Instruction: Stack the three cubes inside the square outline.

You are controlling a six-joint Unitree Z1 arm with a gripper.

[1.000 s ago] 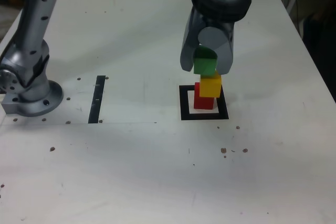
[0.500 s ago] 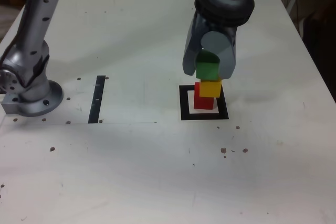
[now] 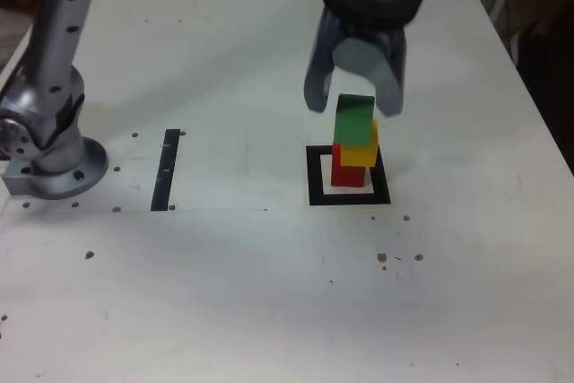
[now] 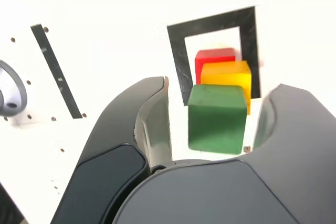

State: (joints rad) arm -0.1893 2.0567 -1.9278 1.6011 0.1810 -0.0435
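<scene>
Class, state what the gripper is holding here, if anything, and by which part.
Nothing. The gripper is open, its fingers clear of the green cube, which sits on the yellow cube.

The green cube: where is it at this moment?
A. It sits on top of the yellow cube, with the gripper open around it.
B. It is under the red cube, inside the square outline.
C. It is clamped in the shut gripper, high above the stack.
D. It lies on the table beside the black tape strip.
A. The green cube rests on the yellow cube, which sits on the red cube, and the gripper has its jaws spread with gaps on both sides.
</scene>
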